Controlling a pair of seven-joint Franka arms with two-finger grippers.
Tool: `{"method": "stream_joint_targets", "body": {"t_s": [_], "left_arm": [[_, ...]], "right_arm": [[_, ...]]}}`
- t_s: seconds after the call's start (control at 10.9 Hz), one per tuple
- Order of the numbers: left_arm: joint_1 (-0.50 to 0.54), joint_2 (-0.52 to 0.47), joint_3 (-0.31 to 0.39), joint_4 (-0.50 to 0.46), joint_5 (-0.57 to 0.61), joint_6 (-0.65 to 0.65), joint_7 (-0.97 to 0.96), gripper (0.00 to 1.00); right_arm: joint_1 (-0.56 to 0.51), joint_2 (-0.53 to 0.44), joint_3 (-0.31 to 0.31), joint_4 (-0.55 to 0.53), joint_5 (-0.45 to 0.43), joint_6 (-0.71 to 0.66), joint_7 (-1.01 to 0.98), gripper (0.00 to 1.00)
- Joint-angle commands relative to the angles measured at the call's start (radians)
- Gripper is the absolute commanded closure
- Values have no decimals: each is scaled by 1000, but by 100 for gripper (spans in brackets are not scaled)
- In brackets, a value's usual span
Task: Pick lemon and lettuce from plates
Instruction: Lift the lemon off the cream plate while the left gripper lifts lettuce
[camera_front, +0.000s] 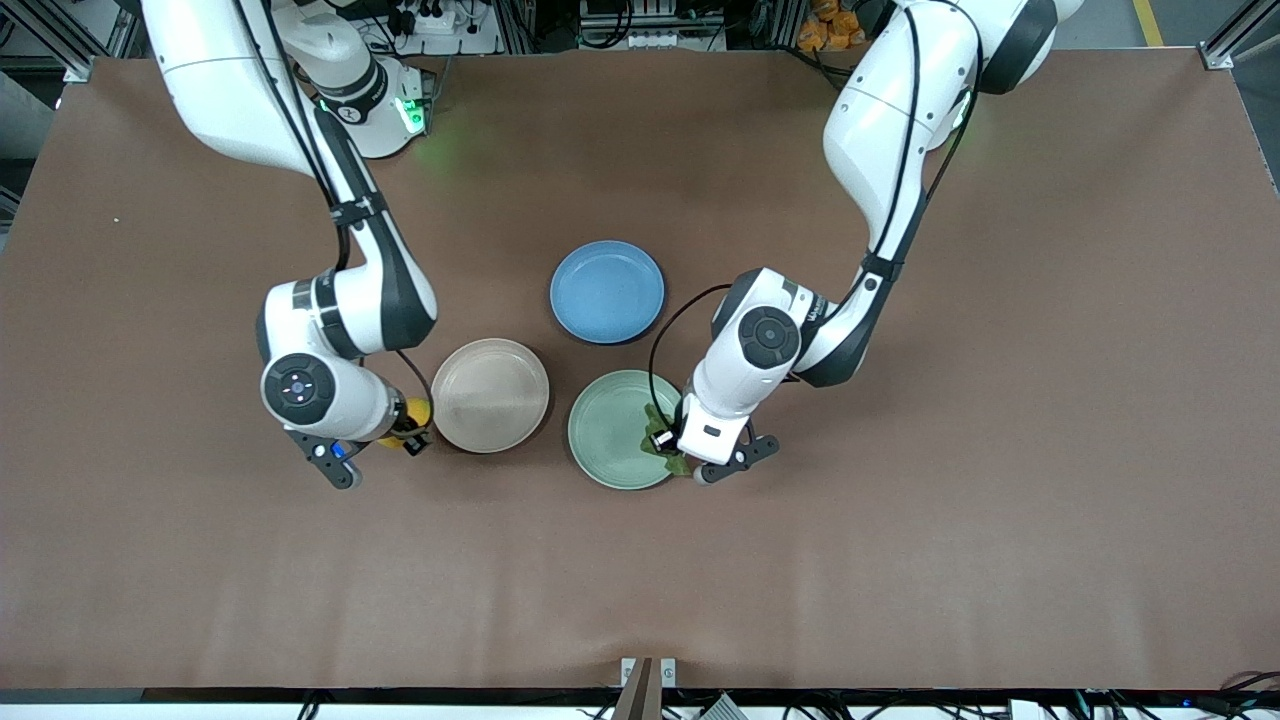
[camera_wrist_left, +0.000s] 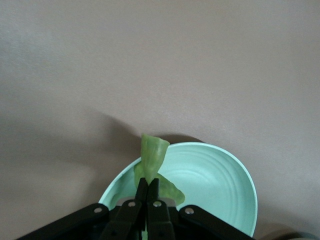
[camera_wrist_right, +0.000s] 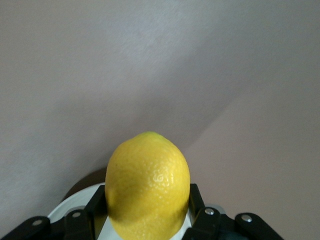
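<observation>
Left pincer (camera_wrist_left: 148, 192): pinched the lettuce (camera_wrist_left: 152, 162) above the mint plate (camera_front: 605, 430).
Right pincer (camera_wrist_right: 147, 210): clamped the lemon (camera_wrist_right: 148, 185), over the worktop (camera_front: 900, 550).

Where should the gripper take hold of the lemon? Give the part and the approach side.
Grip the lemon across its fat middle, a finger on each flank, pointed tip left free past the fingertips. Its oval shape is widest there, so flat pads probably seat best. The right gripper holds it just so, beside the beige plate, while the left gripper pinches the lettuce over the green plate.
</observation>
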Motion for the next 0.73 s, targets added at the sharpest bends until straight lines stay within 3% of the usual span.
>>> {"method": "stream_joint_targets", "body": {"t_s": [0.0, 0.64], "left_arm": [[4, -44, 11, -10, 13, -97, 1, 100], [43, -136, 51, -10, 52, -312, 88, 100]], "right_arm": [[-104, -45, -6, -16, -16, -59, -223, 97], [-333, -67, -10, -23, -40, -97, -774, 100]]}}
